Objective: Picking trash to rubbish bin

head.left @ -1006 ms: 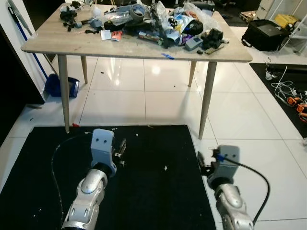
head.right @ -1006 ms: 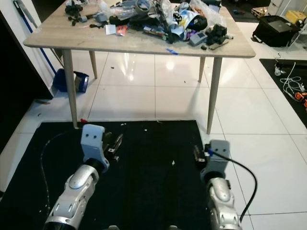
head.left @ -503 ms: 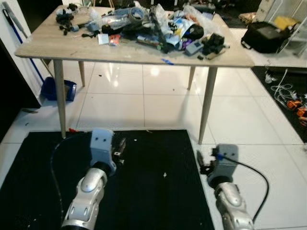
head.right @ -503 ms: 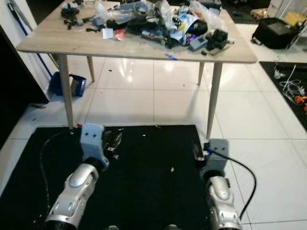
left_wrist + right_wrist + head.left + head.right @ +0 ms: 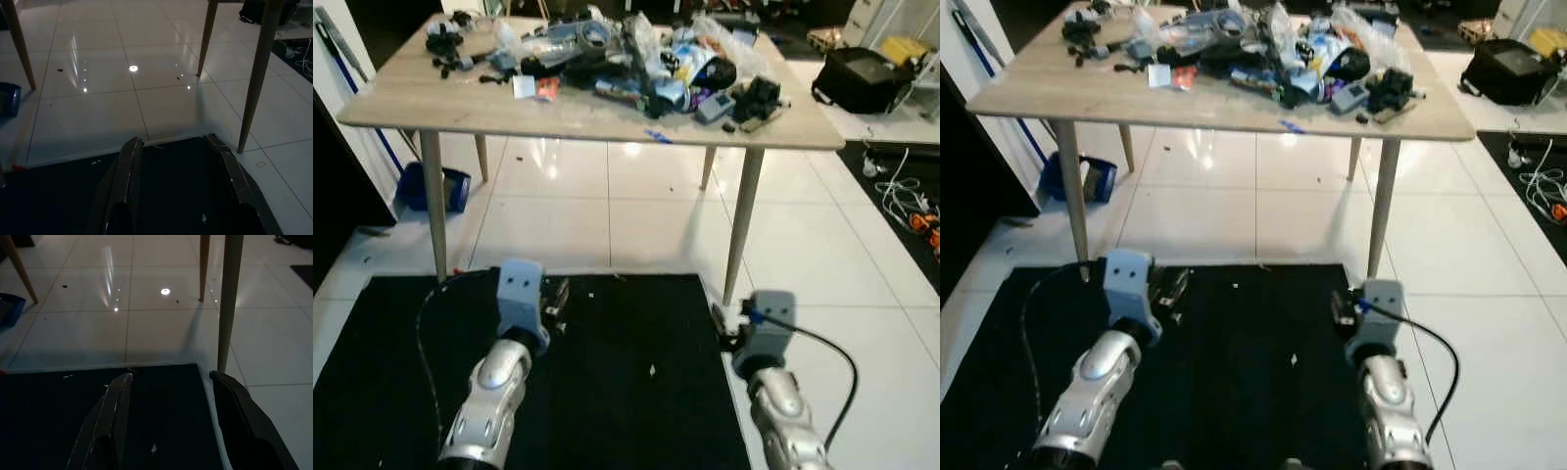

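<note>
Nearest, both arms held low and forward over a black mat (image 5: pixel 626 382). Left hand (image 5: pixel 178 161) spread wide, holding nothing, fingers (image 5: pixel 128 166) out above the mat's far edge. Right hand (image 5: pixel 168 396) likewise wide and empty, poised over the mat's far right corner, close beside a wooden leg (image 5: pixel 229 303). A few pale specks (image 5: pixel 652 370) scattered on the mat between the arms. A thin dark cable (image 5: pixel 426 333) curving along the mat at the left.

Beyond the mat, glossy white floor tiles (image 5: pixel 558 215) with lamp glare. Further on, a blue dustpan (image 5: pixel 435 186) on the floor by the left legs.

Above and ahead, a light wooden surface (image 5: pixel 431 98) on tapered legs. Piled across its far and right part, the trash (image 5: pixel 646 59): crumpled plastic wrappers, a roll of tape (image 5: pixel 595 34), small paper cards (image 5: pixel 534 86), black odds and ends at both corners. No rubbish bin identifiable.

Far right, a black bag (image 5: pixel 867 78) and tangled cables (image 5: pixel 901 186) on the floor.
</note>
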You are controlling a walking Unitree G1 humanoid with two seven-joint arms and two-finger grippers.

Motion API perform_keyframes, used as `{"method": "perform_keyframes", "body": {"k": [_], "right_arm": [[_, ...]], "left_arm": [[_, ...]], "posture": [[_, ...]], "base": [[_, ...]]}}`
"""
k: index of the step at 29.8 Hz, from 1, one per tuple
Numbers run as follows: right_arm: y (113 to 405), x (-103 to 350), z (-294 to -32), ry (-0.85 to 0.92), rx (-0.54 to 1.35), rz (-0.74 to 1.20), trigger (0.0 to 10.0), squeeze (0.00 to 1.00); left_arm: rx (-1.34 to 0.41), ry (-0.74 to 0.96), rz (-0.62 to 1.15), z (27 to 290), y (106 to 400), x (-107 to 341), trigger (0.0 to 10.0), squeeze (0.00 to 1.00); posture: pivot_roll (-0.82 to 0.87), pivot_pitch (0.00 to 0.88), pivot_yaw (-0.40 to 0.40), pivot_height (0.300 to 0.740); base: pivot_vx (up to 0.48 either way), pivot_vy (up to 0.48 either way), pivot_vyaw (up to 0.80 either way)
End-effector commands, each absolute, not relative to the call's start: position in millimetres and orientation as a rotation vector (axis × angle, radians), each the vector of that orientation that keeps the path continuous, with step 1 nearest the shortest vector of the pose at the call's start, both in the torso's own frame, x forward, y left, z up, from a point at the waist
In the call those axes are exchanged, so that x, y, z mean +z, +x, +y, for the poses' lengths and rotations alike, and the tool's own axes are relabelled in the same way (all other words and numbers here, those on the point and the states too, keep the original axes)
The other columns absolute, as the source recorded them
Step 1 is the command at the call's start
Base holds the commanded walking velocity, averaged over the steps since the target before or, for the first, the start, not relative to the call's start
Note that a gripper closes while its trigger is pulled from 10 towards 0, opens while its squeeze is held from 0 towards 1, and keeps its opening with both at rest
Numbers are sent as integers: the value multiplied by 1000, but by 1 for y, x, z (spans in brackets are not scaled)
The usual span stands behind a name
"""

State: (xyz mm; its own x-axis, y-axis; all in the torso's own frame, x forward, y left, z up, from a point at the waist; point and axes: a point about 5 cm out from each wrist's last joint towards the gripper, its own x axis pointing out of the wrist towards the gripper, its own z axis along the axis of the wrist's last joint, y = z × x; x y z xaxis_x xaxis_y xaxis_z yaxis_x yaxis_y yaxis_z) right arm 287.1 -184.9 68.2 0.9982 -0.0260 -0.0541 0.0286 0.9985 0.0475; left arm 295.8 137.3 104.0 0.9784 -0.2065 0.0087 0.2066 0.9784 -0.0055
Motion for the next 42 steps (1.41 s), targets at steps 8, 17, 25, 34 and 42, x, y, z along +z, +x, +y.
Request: {"method": "perform_keyframes", "body": {"k": [8,17,25,34,42], "right_arm": [[285,65,-182,49,-18,57,10000,0],[285,75,-176,43,16,4,10000,0],[288,85,-177,38,10,-34,10000,0],[289,89,-178,22,13,-48,10000,0],[289,96,-175,-60,45,-83,10000,0]], "left_arm": [[-198,7,19,142,292,97,10000,0],[-192,16,-1,144,293,103,10000,0],[-193,14,-27,145,296,111,10000,0],[-177,9,-47,144,299,118,10000,0],[-149,19,-58,148,302,122,10000,0]], "posture": [[-15,149,-45,740],[-19,144,-45,740],[-34,143,-50,740],[-38,149,-49,740],[-32,155,-52,740]], "base": [[268,0,0],[269,0,0],[270,0,0],[270,0,0],[275,0,0]]}}
